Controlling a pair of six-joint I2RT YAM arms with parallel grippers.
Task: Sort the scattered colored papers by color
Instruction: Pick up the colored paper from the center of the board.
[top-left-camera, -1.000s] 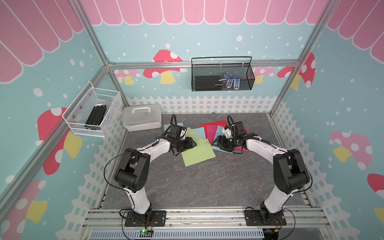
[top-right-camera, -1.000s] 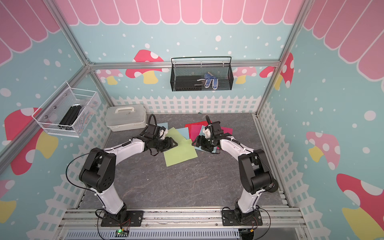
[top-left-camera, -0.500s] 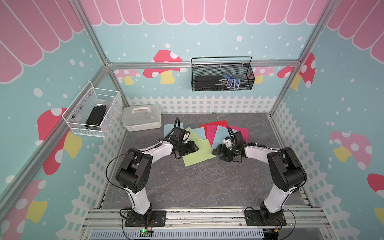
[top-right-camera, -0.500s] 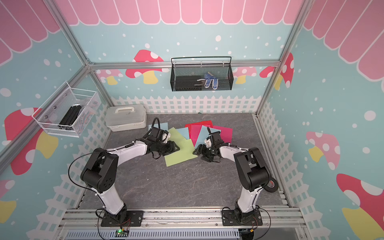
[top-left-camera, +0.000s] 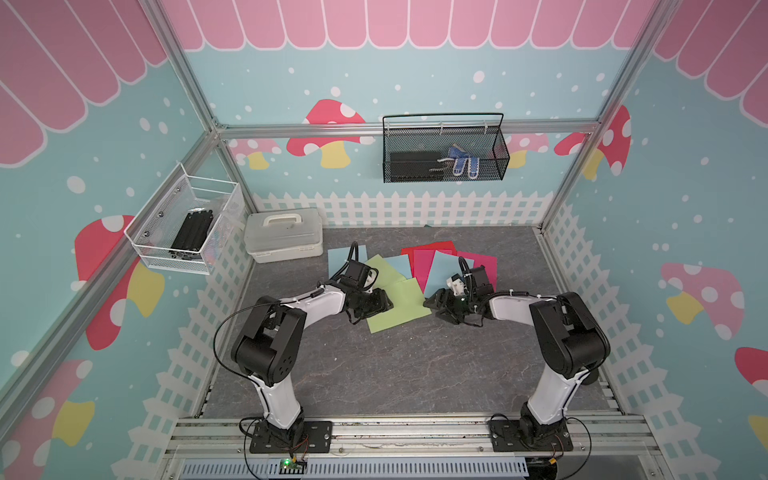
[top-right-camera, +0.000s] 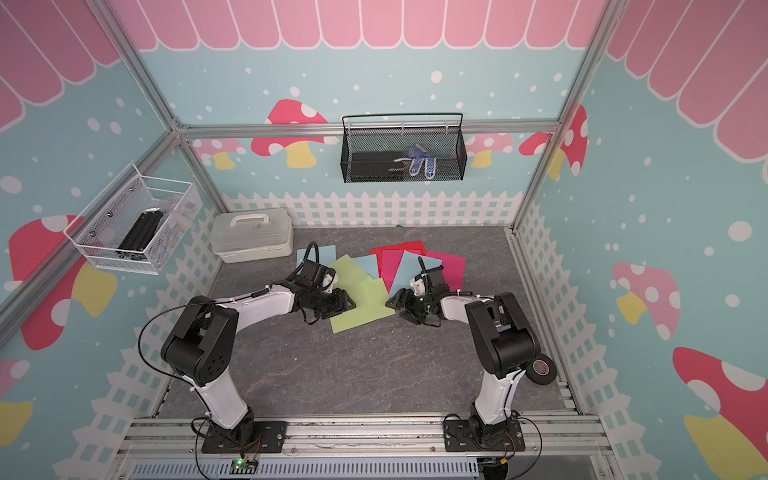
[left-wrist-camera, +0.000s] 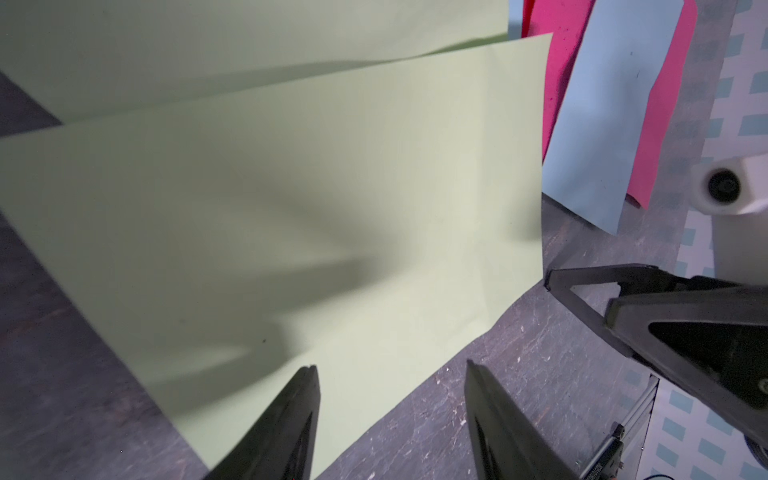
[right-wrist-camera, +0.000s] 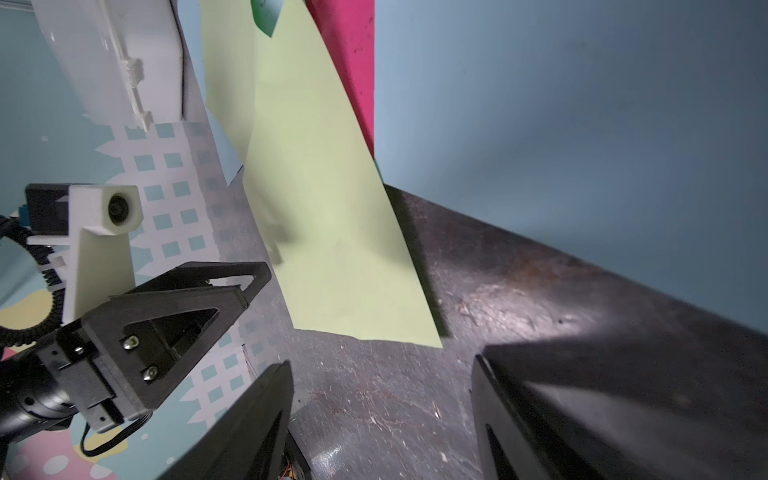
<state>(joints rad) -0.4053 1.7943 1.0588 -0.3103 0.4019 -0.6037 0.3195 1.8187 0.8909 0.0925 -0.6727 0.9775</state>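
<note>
Right now the left end effector (left-wrist-camera: 390, 365) is hanging low over the front light green sheet (top-left-camera: 397, 305), its jaws standing partly apart and gripping nothing. In the left wrist view one fingertip (left-wrist-camera: 309, 370) is sitting over the paper and its partner over bare tabletop (top-left-camera: 374, 365), so the sheet's edge is running between them. The right end effector (top-left-camera: 434, 302) is facing it from just beside the same sheet's opposite corner, also spread and empty.

The colored papers are lying fanned and overlapping toward the back of the tabletop: a second green sheet (top-left-camera: 380, 268) under the first, and light blue sheets (top-left-camera: 440, 272) among magenta sheets (top-left-camera: 484, 264) and a red sheet (top-left-camera: 428, 246).

Judging by this, the step in hand is taking hold of the top green sheet. Flat paper is offering no lip, so the left arm is probably needing to press one finger down and drag the edge inward until it is buckling, then close on the raised fold. The right arm is best pinning the underlying sheets, so only one is coming away.
</note>
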